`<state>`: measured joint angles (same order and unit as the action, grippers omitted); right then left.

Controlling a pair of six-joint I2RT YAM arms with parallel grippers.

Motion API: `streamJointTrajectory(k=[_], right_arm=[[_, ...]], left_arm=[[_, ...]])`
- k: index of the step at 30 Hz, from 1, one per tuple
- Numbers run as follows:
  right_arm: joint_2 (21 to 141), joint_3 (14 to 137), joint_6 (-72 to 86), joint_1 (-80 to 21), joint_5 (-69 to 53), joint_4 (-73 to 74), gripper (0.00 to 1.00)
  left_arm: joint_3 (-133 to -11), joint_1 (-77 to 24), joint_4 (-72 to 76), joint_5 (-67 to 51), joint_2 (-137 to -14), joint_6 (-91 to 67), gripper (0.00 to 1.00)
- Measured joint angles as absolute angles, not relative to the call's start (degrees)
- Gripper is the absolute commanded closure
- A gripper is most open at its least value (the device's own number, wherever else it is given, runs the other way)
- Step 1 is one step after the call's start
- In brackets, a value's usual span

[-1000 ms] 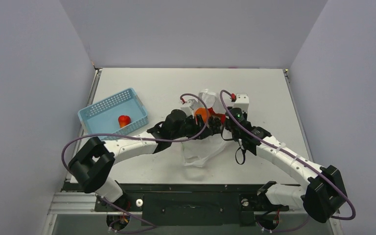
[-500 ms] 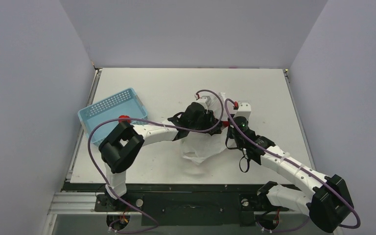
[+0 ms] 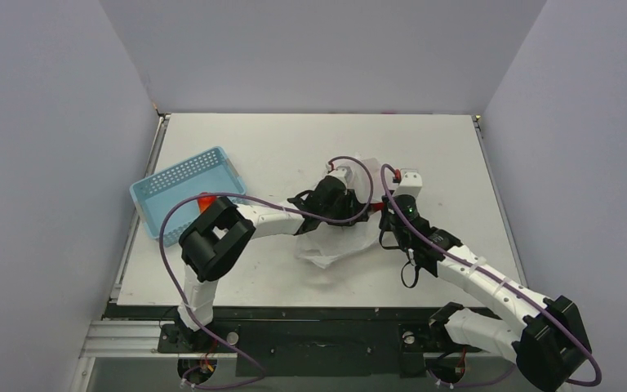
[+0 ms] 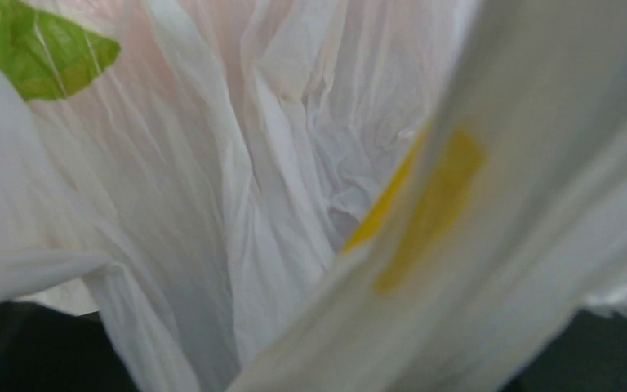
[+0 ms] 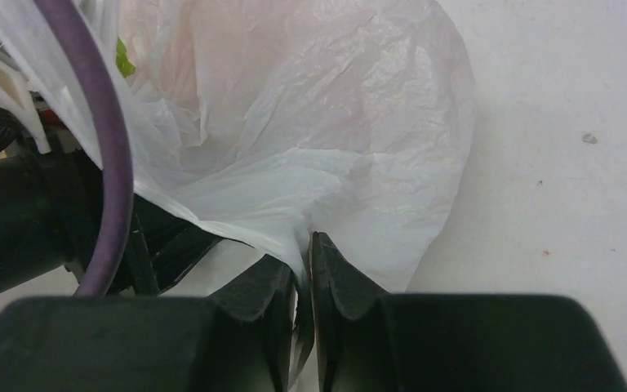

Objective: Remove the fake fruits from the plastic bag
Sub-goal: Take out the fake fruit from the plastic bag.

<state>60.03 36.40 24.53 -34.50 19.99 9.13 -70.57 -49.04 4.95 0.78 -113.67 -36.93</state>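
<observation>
The chief risk was judged to lie with the bag (image 3: pixel 336 245). Only a thin fold of its film was pinched between the pressed-together tips of the right claw (image 5: pixel 304 255), and that fold could slip out or be torn if it were pulled hard. Were it lost, the mouth could collapse around the left arm (image 3: pixel 271 219) and the fruits would be shut in. Being so light, the bag could also be dragged across the worktop (image 3: pixel 277 147) rather than emptied.

The left arm was stretched from its raised elbow across to the bag, with the wrist pushed into the bag's far end. The left claw was wrapped in film, and only white creases with green and yellow print were seen from its wrist. Whether it was spread or closed could not be told. The right arm was reached in well above the worktop from the bag's right side.

No fruit could be made out plainly inside the bag. One red fruit (image 3: pixel 204 198) was seen in the basket (image 3: pixel 175 181), well apart to the bag's left.
</observation>
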Motion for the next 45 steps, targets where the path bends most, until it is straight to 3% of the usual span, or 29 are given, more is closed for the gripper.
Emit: streamJointTrajectory(k=[4, 8, 9, 12, 15, 21, 28, 35, 37, 45], right_arm=[[60.05, 34.98, 25.12, -34.48, 18.94, 7.88, 0.93], [61.19, 33.54, 26.30, -34.46, 18.59, 7.07, 0.89], [61.93, 33.45, 26.52, -34.44, 18.59, 6.92, 0.86], [63.94, 33.36, 27.68, -34.44, 18.65, 6.92, 0.61], [65.36, 33.36, 29.10, -34.41, 18.98, 6.94, 0.46], [66.65, 32.01, 31.83, -34.20, 19.14, 6.90, 0.37], [66.65, 28.34, 35.16, -33.67, 19.55, 6.24, 0.51], [62.02, 24.27, 36.80, -33.67, 19.86, 4.69, 0.95], [59.59, 23.11, 36.97, -33.61, 20.23, 4.10, 1.00], [54.96, 20.58, 37.15, -33.41, 20.99, 0.78, 1.00]], left_arm=[[-71.68, -49.08, 6.04, 1.17, -115.33, -37.28, 0.69], [-72.84, -49.08, 6.98, 1.67, -116.51, -37.60, 0.89], [-72.90, -49.08, 7.14, 1.83, -116.60, -37.71, 0.93], [-72.90, -49.08, 7.11, 2.42, -116.60, -37.87, 1.00], [-72.90, -49.08, 7.11, 2.72, -116.60, -38.17, 1.00], [-72.49, -49.08, 7.01, 2.74, -115.61, -38.79, 1.00], [-71.05, -49.12, 6.92, 2.74, -111.37, -40.66, 1.00], [-70.65, -49.67, 7.09, 2.72, -106.54, -43.03, 1.00], [-70.65, -50.00, 7.07, 2.72, -105.21, -43.48, 1.00], [-70.63, -51.24, 4.78, 2.46, -98.74, -45.36, 1.00]])
